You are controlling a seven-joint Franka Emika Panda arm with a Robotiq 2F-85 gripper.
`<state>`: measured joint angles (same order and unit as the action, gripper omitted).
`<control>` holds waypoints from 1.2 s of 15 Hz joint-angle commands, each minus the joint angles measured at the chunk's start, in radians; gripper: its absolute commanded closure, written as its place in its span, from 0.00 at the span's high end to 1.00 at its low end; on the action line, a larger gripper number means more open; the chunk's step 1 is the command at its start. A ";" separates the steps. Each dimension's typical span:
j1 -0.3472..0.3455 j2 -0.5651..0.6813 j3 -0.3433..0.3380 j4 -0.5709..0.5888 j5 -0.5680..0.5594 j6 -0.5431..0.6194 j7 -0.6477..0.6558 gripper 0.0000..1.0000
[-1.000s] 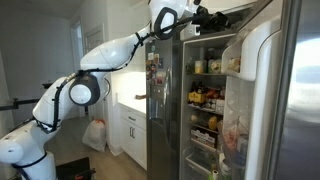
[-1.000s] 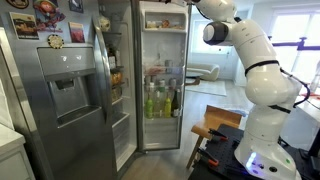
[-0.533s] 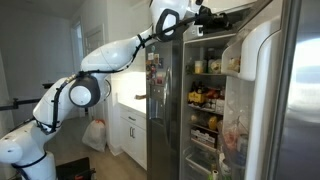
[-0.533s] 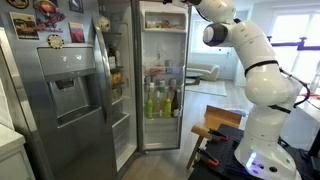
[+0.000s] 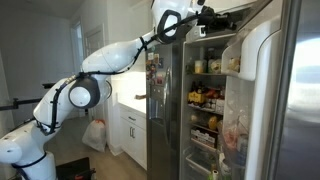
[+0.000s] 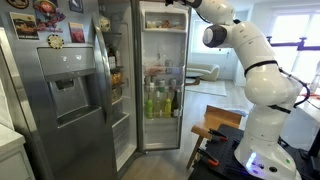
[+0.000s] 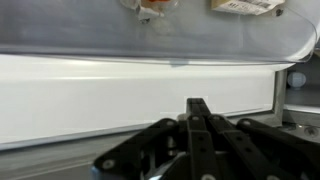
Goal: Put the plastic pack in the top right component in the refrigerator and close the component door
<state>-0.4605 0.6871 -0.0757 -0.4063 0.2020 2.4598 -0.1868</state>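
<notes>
My gripper [image 7: 198,103] is shut, its black fingers pressed together with nothing between them. It points at the white front of the top door compartment [image 7: 130,90], close to it. Above the white front runs a clear lid [image 7: 150,38]. Behind that lid show a blurred orange item [image 7: 155,6] and a labelled pack [image 7: 246,6]; I cannot tell which is the plastic pack. In both exterior views the gripper [image 5: 212,14] [image 6: 172,3] is at the very top of the open refrigerator, by the upper door compartment [image 5: 243,40].
The refrigerator [image 6: 160,80] stands open with bottles and food on its shelves [image 5: 205,98]. Its other door, with the dispenser [image 6: 65,95], is closed. A white bag [image 5: 94,134] lies on the floor by the counter. A wooden stool [image 6: 215,130] stands near my base.
The arm has stayed at the top of the refrigerator, the gripper shifting only slightly toward the door compartment. The gripper has also closed.
</notes>
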 commanded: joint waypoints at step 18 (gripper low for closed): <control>0.015 -0.074 -0.055 -0.065 -0.092 -0.316 0.077 0.00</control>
<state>-0.4621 0.6682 -0.1055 -0.3998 0.1398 2.1942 -0.1532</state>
